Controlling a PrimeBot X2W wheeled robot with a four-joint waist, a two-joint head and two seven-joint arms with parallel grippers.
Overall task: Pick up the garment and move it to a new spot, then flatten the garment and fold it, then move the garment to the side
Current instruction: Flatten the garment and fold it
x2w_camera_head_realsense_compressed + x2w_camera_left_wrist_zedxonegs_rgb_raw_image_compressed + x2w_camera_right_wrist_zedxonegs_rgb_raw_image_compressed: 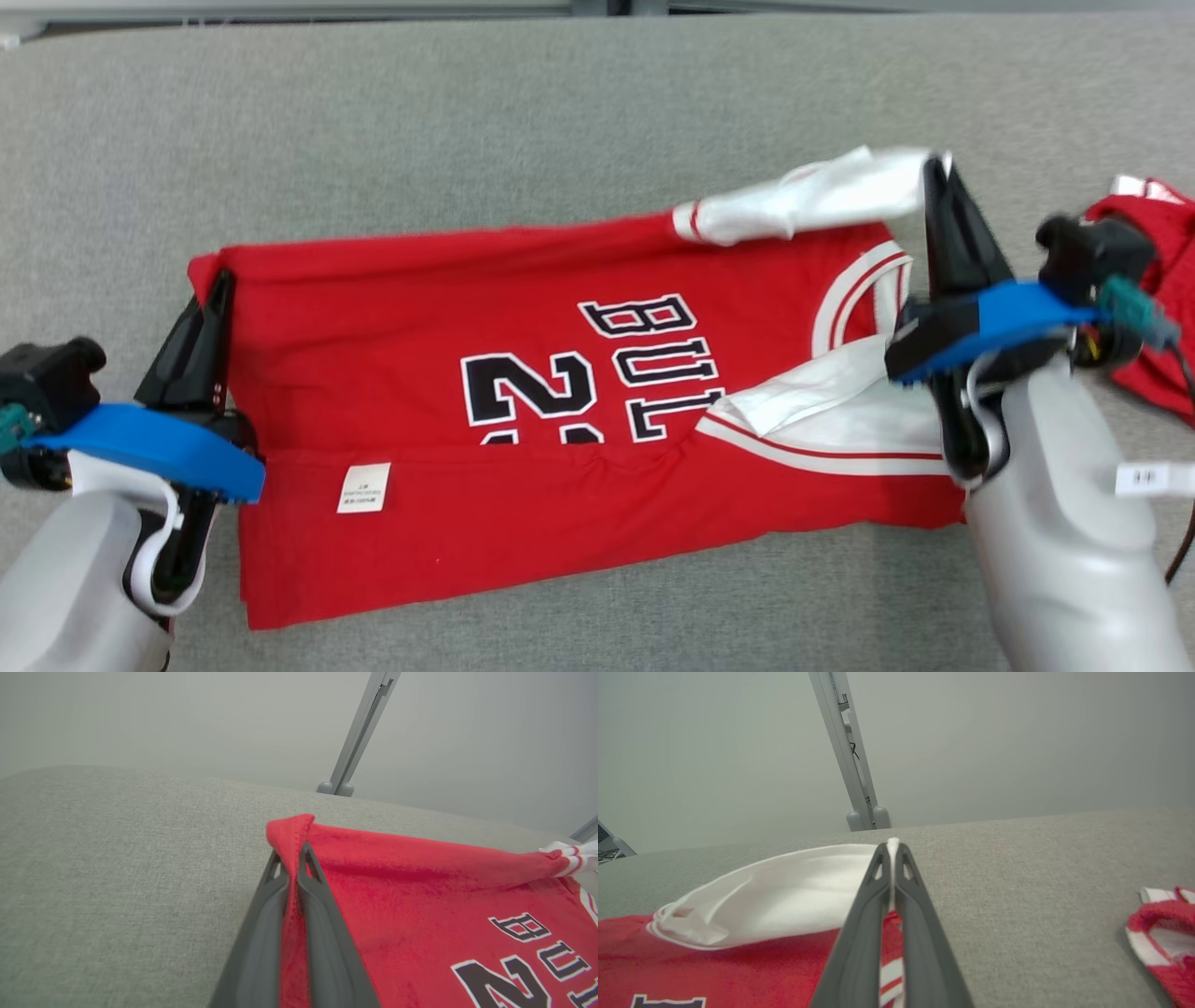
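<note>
While we grip it at two far points, entry: red Bulls jersey, spread lengthwise on the grey surface, near edge turned over, label showing.

Left end effector pinches the red hem corner. Right end effector pinches only the white sleeve at its tip.

Risks, as we judge them:
- The sleeve slips or stretches alone, skewing the fold.
- Uneven lifting wrinkles the body.
- Our right forearm snags the second red garment just beside it.
</note>
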